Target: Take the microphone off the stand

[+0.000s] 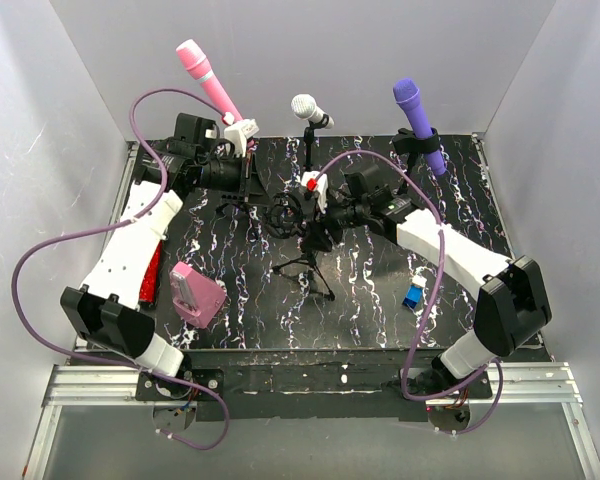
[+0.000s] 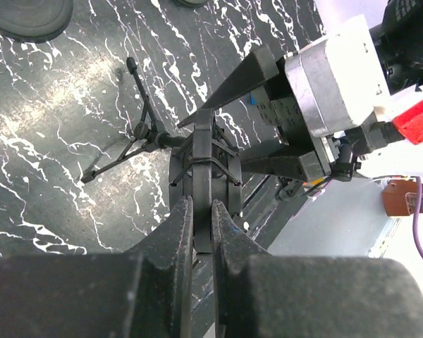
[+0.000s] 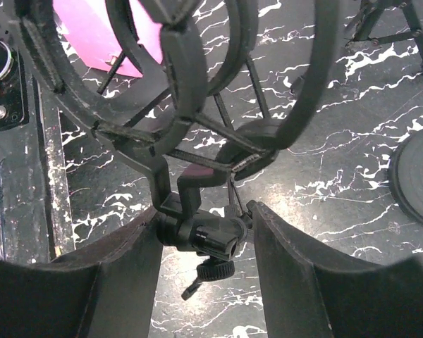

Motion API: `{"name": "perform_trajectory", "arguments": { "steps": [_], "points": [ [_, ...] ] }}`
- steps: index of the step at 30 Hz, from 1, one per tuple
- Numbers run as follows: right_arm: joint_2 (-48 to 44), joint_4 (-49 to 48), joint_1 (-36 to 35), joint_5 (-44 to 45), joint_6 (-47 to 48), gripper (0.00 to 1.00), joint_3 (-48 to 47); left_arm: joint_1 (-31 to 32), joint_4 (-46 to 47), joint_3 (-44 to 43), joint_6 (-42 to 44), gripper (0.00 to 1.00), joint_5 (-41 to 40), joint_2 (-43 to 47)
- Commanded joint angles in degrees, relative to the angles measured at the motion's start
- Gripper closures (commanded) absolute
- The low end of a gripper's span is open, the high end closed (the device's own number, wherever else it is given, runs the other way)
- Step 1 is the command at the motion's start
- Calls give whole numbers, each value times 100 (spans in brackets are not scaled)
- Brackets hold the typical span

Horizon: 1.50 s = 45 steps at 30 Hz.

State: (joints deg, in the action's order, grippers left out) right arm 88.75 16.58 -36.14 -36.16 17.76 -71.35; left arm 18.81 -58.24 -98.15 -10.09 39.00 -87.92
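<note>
Left fingers [image 2: 178, 243] pinch shock mount [image 2: 201, 165].

My left arm [image 1: 130, 250] and right arm [image 1: 450, 250] wear white shells between black joints, and a purple cable [image 1: 40, 262] runs along each one. My left gripper [image 2: 201, 208] has two black, rough wedge fingers [image 2: 170, 246]. Behind my right gripper [image 3: 206, 218] sits a white and silver block [image 2: 338, 70] with a red piece [image 2: 417, 116].

Bright even light, blurred foreground edges.

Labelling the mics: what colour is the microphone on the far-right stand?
The microphone is purple; the top external view shows it best.
</note>
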Motion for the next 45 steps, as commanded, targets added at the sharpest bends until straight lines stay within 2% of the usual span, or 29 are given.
{"name": "perform_trajectory", "arguments": {
  "steps": [1, 9, 16, 25, 32, 40, 45],
  "points": [
    [-182, 20, 63, 162, 52, 41, -221, 44, -416, -319, 358, 100, -331, 195],
    [-929, 556, 81, 13, -27, 36, -239, -26, -636, -248, 279, 100, -1140, 794],
    [-1395, 750, 160, -58, -115, 36, -125, -439, -768, -495, 297, 100, -1185, 785],
    [-1211, 750, 230, -58, -115, 36, -318, -527, -987, -319, 630, 100, -1808, 1013],
    [-1018, 750, 265, -58, -115, 36, -432, -650, -1120, 5, 903, 100, -1351, 1365],
    [-745, 750, 274, -58, -115, 36, -695, -914, -1172, 120, 965, 100, -1834, 1672],
    [-649, 750, 274, -58, -115, 36, -784, -1081, -1093, 94, 982, 100, -2510, 1620]
  ]
}}
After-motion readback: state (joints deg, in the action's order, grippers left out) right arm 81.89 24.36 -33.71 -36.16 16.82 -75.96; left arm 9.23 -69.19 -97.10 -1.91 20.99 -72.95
